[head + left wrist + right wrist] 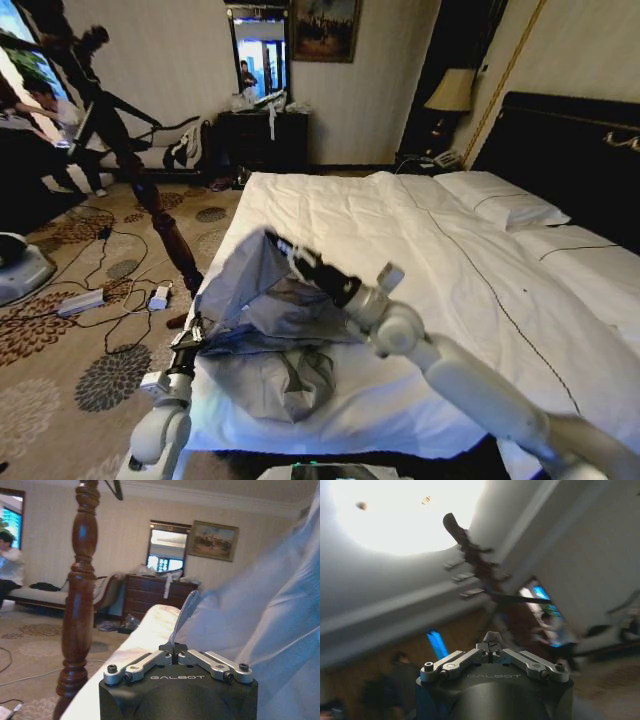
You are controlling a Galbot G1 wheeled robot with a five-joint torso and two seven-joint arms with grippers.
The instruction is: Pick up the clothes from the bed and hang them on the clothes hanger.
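Two grippers engaged on one garment. Left gripper (192,338), at the near-left corner of the bed (450,260), is clamped on an edge of the clothes (250,300), a strip of fabric rising between its closed fingers in the left wrist view. Right gripper (280,246), farther in over the duvet, pinches a raised peak of the shirt. Beyond, a wooden post (160,215) stands beside the bed.
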